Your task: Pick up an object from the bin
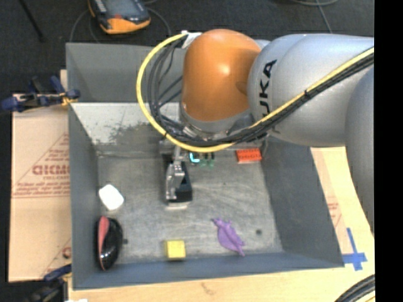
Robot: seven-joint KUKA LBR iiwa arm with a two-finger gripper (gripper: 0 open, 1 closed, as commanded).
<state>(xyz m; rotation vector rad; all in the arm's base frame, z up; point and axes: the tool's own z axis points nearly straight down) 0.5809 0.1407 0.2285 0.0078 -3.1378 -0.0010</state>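
In the middle of the grey bin [82,168], the pincer [178,190] is hanging straight down over a bare patch of the metal floor. Its dark lower end is blending together, so I cannot tell whether it is open or closed, or whether it is gripping anything.

The nearest pieces are all lying apart from it. A white block [111,197] is sitting to its left, a yellow cube [175,249] is sitting below it near the bottom wall, and a purple figure [228,234] is lying to its lower right. A black and red rounded object [107,241] is resting in the lower left corner, just below the white block. A small orange piece [249,156] is lying by the upper wall, tucked under the arm [315,55].

The arm's orange cover [217,74] and looping cables [148,99] are hiding much of the bin's upper part. Black lettering [267,83] on the silver shell is reading "KUKA".

Outside the bin, at the upper left of the frame, an orange and black device [119,12] is lying on the dark floor.
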